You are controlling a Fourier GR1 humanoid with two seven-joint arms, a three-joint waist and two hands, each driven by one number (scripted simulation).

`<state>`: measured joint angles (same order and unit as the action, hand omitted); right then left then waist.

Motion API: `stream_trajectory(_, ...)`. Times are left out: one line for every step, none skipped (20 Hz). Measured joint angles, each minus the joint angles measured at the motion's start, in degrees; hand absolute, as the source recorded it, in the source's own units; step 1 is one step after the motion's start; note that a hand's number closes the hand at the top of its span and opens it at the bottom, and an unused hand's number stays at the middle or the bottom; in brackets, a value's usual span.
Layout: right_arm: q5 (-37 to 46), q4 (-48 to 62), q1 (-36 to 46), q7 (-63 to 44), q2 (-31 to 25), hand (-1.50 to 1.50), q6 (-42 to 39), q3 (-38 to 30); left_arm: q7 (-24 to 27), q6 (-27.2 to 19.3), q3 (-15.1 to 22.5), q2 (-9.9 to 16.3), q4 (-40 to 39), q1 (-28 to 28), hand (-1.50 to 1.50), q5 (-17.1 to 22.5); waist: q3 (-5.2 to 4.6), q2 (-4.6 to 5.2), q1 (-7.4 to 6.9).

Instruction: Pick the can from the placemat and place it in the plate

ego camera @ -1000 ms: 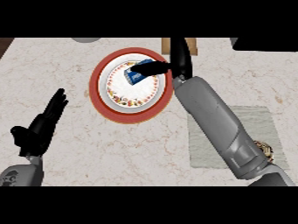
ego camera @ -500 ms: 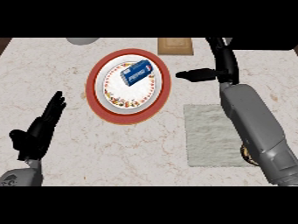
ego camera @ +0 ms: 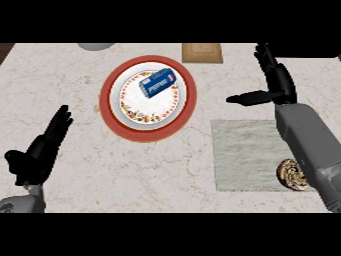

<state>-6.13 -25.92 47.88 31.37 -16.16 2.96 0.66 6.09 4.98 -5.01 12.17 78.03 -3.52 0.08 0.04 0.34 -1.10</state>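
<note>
Pale veined marble tabletop (ego camera: 84, 145), blue can (ego camera: 157, 83) lying on red-rimmed round plate (ego camera: 149, 98) at 11 o'clock, grey cloth placemat (ego camera: 248, 155) at 4, my right hand (ego camera: 275, 82) and left hand (ego camera: 40, 152) fingers wide, holding nothing.

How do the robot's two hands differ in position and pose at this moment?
The right hand is far across the counter, right of the plate holding the can; the left hand sits near the lower left edge. The right hand's thumb sticks out toward the plate; the left hand's fingers point up and away. Both are open and hold nothing.
</note>
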Motion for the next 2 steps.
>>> stream_trajectory(0.46,1.14,0.17,0.92,0.15,-1.50,0.10,-0.28,-0.66,0.13,0.02,-0.04,0.74,0.05,0.00,0.10,0.00,-0.01,0.01)
stream_trajectory(0.74,1.96,0.26,2.09,0.14,-1.50,0.08,-0.68,-0.44,0.26,-0.15,0.07,0.06,-0.40,0.00,-0.04,0.00,-0.01,0.05)
